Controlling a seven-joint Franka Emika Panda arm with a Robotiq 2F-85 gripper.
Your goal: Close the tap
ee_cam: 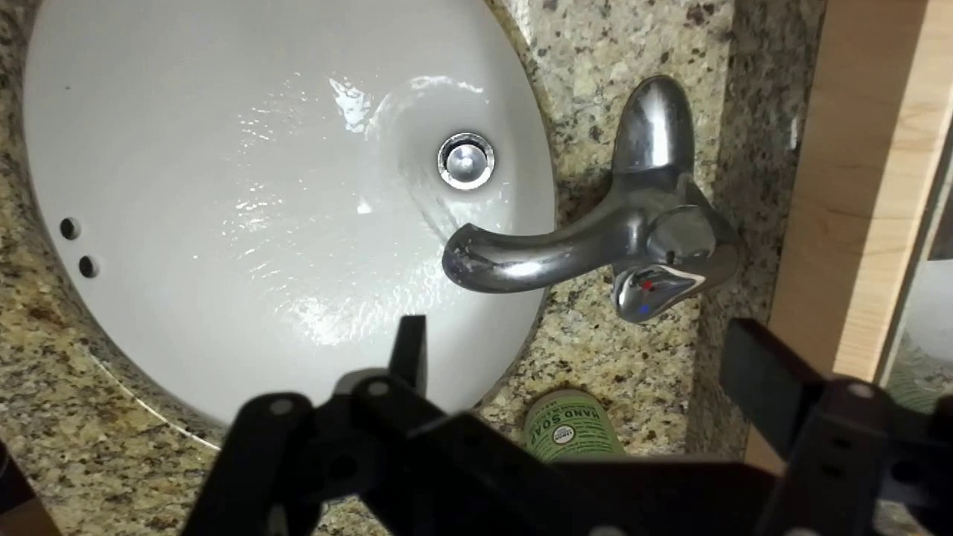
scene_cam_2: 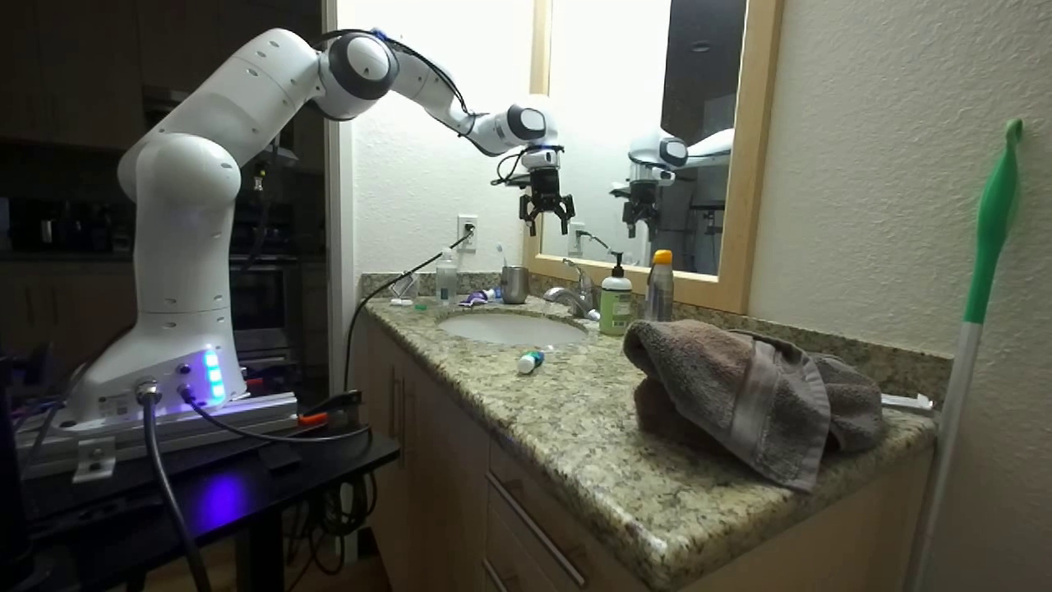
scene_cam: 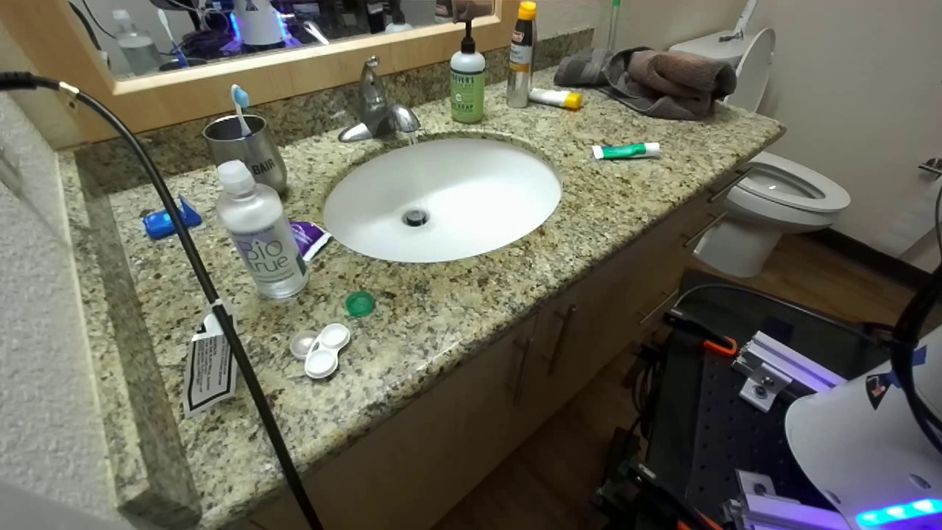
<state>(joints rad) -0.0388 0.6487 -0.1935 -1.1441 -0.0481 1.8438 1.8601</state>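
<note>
My fingers (ee_cam: 767, 383) are spread wide, holding nothing. Wrist view: they come in from the bottom edge, one left of centre, one far right.

Tap (ee_cam: 633, 214) sits past my fingertips, higher up in that picture; body and spout (ee_cam: 514, 264) stretch across the width of the gap, but lower down in the room, not inside it. No contact. It's on the counter (ee_cam: 640, 33) at the mirror-side edge of the basin (ee_cam: 186, 149), spout tip hanging over the bowl near the drain (ee_cam: 467, 161). Red and blue dots on the tap's part nearest my fingers in that view.

Water (scene_cam: 413, 138) runs thin off the spout in an exterior view; wrist view shows ripples in the bowl.

In an exterior view my arm (scene_cam_2: 218, 123) arches over from the left, fingers pointing down in front of the mirror (scene_cam_2: 604, 189), above tap height. Sideways offset I can't tell from there. Handle (scene_cam: 370, 73) stands up off the tap in both exterior views.

Neighbours: green soap bottle (ee_cam: 569, 424) shows between the fingers in wrist view, partly covered by my hardware. Metal cup (scene_cam: 268, 151) with toothbrush (scene_cam: 240, 103) on the tap's other side.
</note>
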